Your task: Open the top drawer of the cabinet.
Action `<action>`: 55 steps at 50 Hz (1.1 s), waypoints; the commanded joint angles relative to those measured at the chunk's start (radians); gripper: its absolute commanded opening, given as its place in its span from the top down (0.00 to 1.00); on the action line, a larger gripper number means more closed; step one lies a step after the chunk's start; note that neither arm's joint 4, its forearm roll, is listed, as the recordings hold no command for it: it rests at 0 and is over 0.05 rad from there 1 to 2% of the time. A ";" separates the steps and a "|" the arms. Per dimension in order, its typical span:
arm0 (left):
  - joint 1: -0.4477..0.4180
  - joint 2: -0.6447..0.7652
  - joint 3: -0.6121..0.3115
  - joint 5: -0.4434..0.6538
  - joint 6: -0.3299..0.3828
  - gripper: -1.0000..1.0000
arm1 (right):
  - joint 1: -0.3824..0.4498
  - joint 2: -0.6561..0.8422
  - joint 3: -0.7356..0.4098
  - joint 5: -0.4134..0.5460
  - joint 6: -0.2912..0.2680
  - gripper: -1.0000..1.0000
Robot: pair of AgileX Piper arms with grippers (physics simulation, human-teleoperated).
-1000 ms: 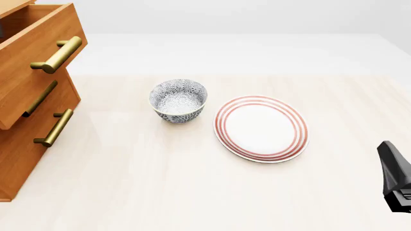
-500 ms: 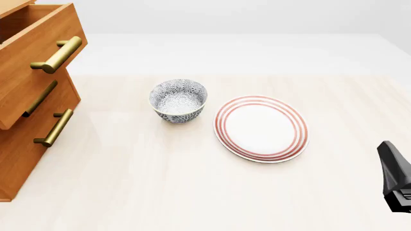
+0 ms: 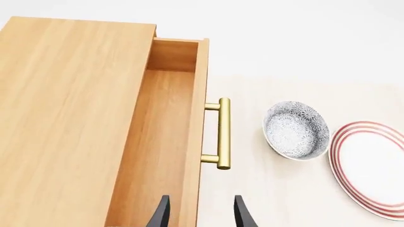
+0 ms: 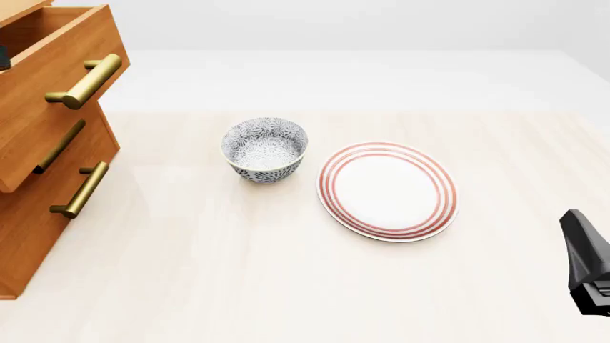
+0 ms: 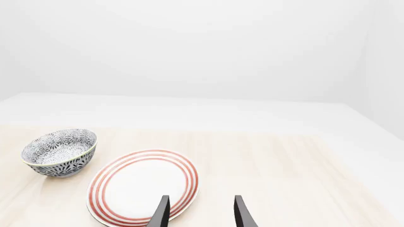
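Observation:
The cabinet (image 4: 38, 236) stands at the table's left edge, orange-brown wood with three drawers. Its top drawer (image 4: 53, 64) is pulled out well past the two below, and its brass bar handle (image 4: 86, 81) juts toward the bowl. In the left wrist view the top drawer (image 3: 165, 142) shows its bare wooden inside beside the cabinet's top (image 3: 63, 118), with the handle (image 3: 223, 134) free. My left gripper (image 3: 200, 217) hovers above the drawer's front edge, open and holding nothing. My right gripper (image 5: 200, 215) is open and empty near the plate, at the right edge of the front view (image 4: 583, 257).
A blue-patterned bowl (image 4: 265, 148) sits mid-table, right of the cabinet. A white plate with red rings (image 4: 387, 190) lies just right of the bowl. Both also show in the left wrist view, bowl (image 3: 295, 130) and plate (image 3: 372, 165).
A dark sliver of my left arm now shows at the front view's left edge above the drawer. Drawer, bowl, plate and right arm have not moved.

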 commanded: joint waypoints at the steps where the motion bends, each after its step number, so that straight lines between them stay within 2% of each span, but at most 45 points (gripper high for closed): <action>1: 0.003 0.029 -0.004 -0.015 0.006 0.00 | 0.000 0.000 0.000 0.000 0.000 0.00; 18: -0.009 0.070 0.014 -0.056 -0.004 0.00 | 0.000 0.000 0.000 0.000 0.000 0.00; 55: -0.041 0.100 0.053 -0.074 0.005 0.00 | 0.000 0.000 0.000 0.000 0.000 0.00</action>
